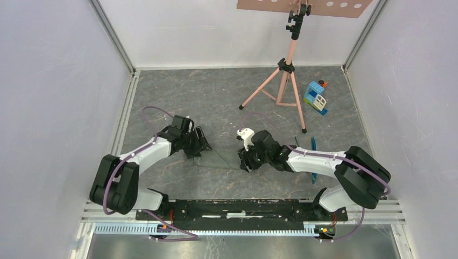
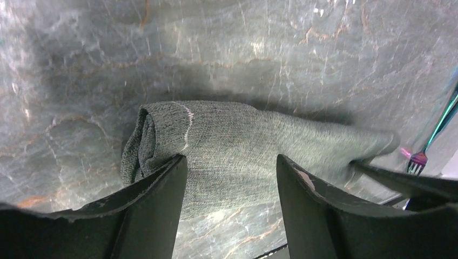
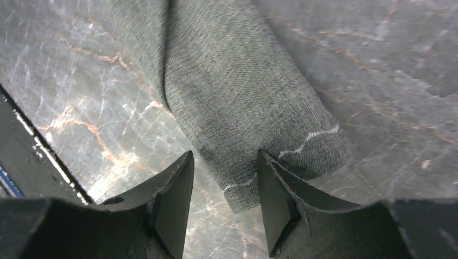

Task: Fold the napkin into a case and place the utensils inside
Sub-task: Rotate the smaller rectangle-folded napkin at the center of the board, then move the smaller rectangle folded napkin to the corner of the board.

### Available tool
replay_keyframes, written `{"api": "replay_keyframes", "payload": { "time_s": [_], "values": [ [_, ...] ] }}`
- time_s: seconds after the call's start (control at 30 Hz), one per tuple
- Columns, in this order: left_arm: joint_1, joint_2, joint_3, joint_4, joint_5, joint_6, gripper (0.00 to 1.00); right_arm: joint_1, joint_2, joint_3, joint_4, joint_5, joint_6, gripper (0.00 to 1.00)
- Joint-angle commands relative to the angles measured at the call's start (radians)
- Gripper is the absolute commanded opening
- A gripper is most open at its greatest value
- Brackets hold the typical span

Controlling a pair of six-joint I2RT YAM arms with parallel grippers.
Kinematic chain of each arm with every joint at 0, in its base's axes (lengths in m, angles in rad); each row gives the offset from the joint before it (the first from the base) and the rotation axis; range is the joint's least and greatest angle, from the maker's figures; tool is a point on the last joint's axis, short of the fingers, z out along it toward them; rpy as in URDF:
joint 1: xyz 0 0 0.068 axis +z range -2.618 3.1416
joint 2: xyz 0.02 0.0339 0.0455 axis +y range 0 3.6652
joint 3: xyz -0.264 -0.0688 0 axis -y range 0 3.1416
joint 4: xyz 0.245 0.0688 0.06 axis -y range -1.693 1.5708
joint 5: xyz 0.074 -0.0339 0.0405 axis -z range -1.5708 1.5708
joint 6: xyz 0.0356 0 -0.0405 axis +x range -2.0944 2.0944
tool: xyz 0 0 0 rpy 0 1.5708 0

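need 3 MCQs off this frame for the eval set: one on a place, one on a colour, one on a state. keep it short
1. Where do the blue utensils lie?
A. Beside the right arm, right of the napkin
B. Left of the napkin
C. Inside the napkin

2. What colour is the stitched line on the napkin?
A. Red
B. Pale, near white
C. Blue

3. How does the napkin lie?
A. Spread flat as a square
B. Folded into a long narrow band
C. Crumpled into a ball

Key:
1 A: the top view shows the utensils on the floor next to the right arm, outside the cloth.
2 B: both wrist views show a pale thread on the dark grey cloth.
3 B: the left wrist view shows a long band with a layered, folded end.
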Motion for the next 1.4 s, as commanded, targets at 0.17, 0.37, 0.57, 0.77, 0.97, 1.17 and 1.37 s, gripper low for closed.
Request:
{"api": "replay_keyframes", "payload": {
  "time_s": [0.17,0.37,0.57,0.77,0.97,1.17,1.37],
  "values": [
    [0.001,-0.244,-0.182,-0.076,-0.068,-0.078,0.71,-0.070,0.133,0.112,0.016,0.010,-0.203,0.54],
    [0.001,-0.561,-0.210,-0.241,-0.214,-0.159,0.73,-0.064,0.435,0.428,0.108,-0.118,-0.217,0.55],
    [-0.004,-0.725,-0.170,-0.315,-0.229,-0.170,0.82,-0.024,0.651,0.843,0.041,-0.237,-0.087,0.55],
    [-0.045,-0.494,-0.054,-0.358,-0.246,-0.064,0.77,-0.163,0.432,0.715,0.023,-0.231,0.072,0.62],
    [-0.232,-0.180,0.151,-0.450,-0.465,0.032,0.74,-0.246,0.169,0.441,-0.036,-0.195,-0.029,0.65],
    [-0.253,0.006,0.258,-0.467,-0.501,0.143,0.68,-0.255,0.007,0.181,0.105,-0.278,0.010,0.64],
    [-0.253,0.150,0.309,-0.412,-0.468,0.187,0.70,-0.254,-0.070,0.049,0.177,-0.313,0.011,0.64]
  ]
}}
